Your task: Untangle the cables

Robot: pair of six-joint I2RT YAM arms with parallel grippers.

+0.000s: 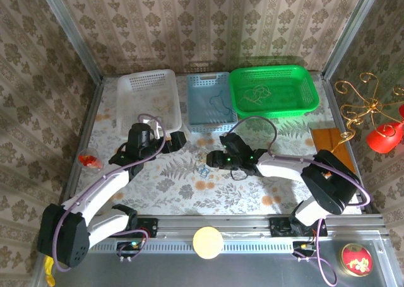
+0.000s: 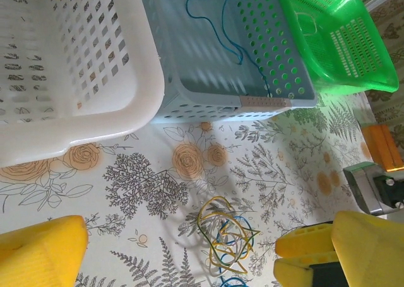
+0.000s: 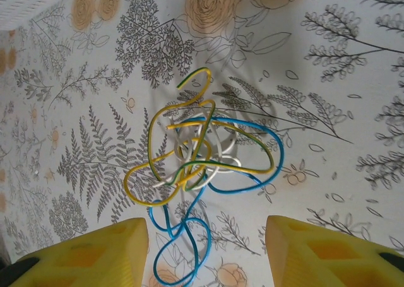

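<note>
A small tangle of cables (image 1: 203, 169), made of yellow, blue, white and yellow-green cords, lies on the flowered table cloth in the middle. In the right wrist view the tangle (image 3: 202, 154) sits just ahead of my right gripper (image 3: 207, 252), which is open, and a blue loop reaches down between its yellow fingers (image 3: 95, 255). My right gripper (image 1: 213, 159) hovers right beside the tangle. My left gripper (image 1: 178, 139) is open, up and to the left of it, near the baskets. In the left wrist view the tangle (image 2: 230, 236) lies between the wide-apart fingertips (image 2: 44, 249), nearer the right one.
Three baskets stand along the back: white (image 1: 146, 74), blue (image 1: 210, 77) with a blue cord (image 2: 221, 28) inside, and green (image 1: 278, 110) with pale yellow cords. A red object (image 1: 88, 159) lies at the left edge and a wooden block (image 1: 328, 139) at the right.
</note>
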